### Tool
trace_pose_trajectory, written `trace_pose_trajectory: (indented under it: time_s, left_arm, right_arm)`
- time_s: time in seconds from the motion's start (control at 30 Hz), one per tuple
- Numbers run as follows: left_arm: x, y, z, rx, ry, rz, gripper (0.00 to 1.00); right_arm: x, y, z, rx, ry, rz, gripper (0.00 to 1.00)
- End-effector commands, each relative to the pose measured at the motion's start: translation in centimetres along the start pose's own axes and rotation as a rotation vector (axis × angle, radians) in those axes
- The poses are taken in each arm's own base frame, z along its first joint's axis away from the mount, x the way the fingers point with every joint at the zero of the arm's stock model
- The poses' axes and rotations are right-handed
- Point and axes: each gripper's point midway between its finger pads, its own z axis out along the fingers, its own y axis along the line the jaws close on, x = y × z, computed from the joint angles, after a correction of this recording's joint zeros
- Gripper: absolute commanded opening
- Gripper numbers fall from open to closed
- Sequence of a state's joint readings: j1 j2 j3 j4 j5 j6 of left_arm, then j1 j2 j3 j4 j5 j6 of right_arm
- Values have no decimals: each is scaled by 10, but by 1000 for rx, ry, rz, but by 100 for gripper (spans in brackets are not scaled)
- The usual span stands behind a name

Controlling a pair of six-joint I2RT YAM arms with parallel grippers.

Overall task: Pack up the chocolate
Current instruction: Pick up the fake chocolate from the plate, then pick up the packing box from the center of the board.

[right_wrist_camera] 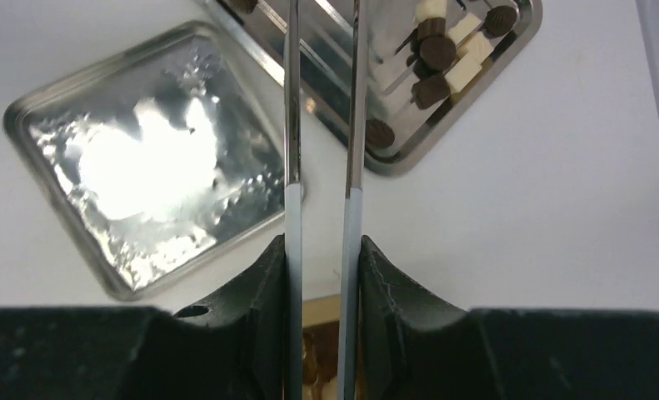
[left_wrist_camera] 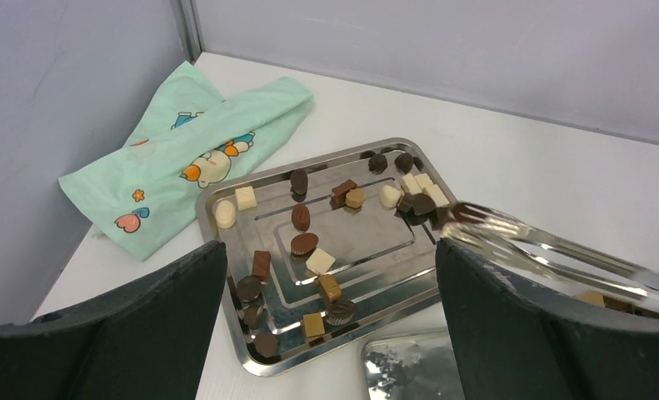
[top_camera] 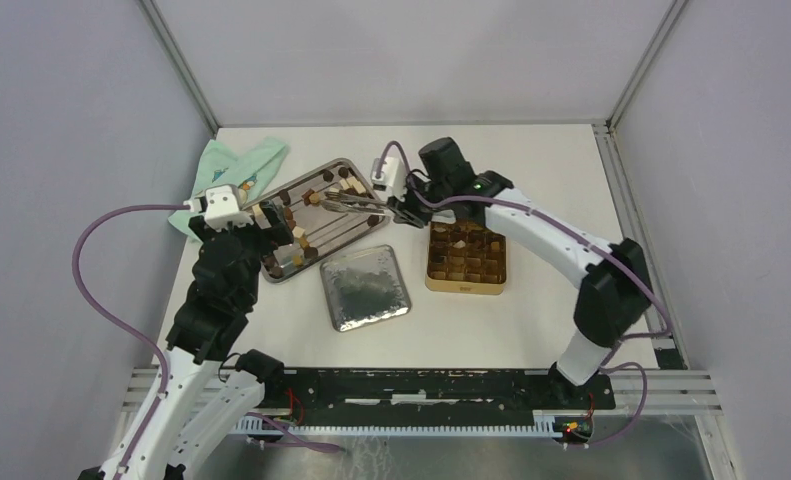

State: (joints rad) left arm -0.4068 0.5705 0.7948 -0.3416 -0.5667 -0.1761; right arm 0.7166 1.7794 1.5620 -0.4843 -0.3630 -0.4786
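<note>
Chocolate (top_camera: 354, 186) lay scattered on the steel tray (top_camera: 341, 228) on the desk (top_camera: 531, 200); from above, I saw the right fingers (top_camera: 406, 215) clamped on tongs (top_camera: 356, 205) whose long axis ran leftward over it. In the left wrist view the left fingers (left_wrist_camera: 176, 325) stood spread wide and empty, with chocolate just ahead between them. Through the right wrist, the nearest chocolate (right_wrist_camera: 434, 50) sat ahead and right of the tong blades.

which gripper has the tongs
The right gripper: it is shut on the tongs, whose tips reach out over the tray. The left gripper is open and holds nothing.
</note>
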Motion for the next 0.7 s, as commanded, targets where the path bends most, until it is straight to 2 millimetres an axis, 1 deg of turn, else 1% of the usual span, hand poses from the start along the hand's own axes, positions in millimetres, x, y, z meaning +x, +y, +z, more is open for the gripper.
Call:
trace_pose_trajectory:
  time_s: [0.0,0.1,0.17,0.27,0.33,0.37,0.43,0.5,0.53,0.57,0.67]
  left_arm:
    - [-5,-2,3,11,-20,19,100]
    - [-3,-4,4,17,-13,22,100]
    - [-1,-7,5,33,-6,26,100]
    - [4,-16,8,73,11,35,100]
    - [7,-25,9,120,24,37,100]
    - [10,-32,9,156,35,39,100]
    - [16,-51,10,246,64,22,100]
    - [26,-81,7,380,136,-26,99]
    - [32,-99,3,461,188,-66,99]
    - [43,-118,0,542,261,-112,97]
    - [63,-163,-15,725,430,-300,85]
  right_arm:
    - [-4,13,-54,1,-126,-92,0]
    - [17,13,-87,28,-146,-82,0]
    - [37,13,-107,51,-145,-57,0]
    - [64,19,-128,79,-153,-23,0]
    - [81,26,-141,102,-165,-4,0]
    - [89,25,-148,122,-173,14,0]
    - [105,26,-159,147,-199,59,0]
    - [120,27,-169,167,-217,111,0]
    - [127,23,-176,188,-223,140,0]
    - [130,21,-182,205,-228,157,0]
    - [146,9,-197,278,-221,233,0]
